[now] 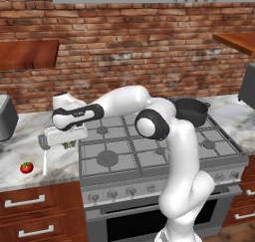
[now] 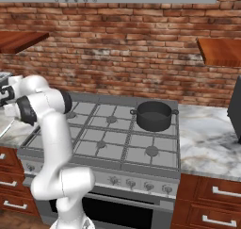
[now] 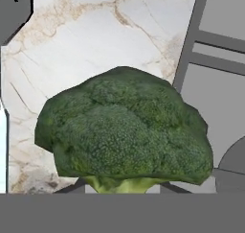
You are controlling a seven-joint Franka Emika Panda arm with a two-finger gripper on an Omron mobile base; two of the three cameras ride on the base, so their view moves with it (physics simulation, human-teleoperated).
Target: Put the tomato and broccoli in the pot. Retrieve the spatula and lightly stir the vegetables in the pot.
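Gripper: low over the marble counter, just beside the stove's left edge, hand pointing down. The broccoli hides the fingertips in the hand view, so whether the jaws grip it or stand apart cannot be told.

Broccoli: dark green floret with a pale stalk, directly under the hand; in the left base view a bit of green shows beneath the gripper. It sits over the counter close to the stove's left edge.

Tomato: on the counter near its front edge, left of the gripper and apart from it.

Spatula: on the counter between tomato and gripper, slotted head toward the wall, pale handle running toward the front edge.

Pot: dark, round, on the stove's rear right burner, well apart from the gripper.

Brick wall: behind the stove.
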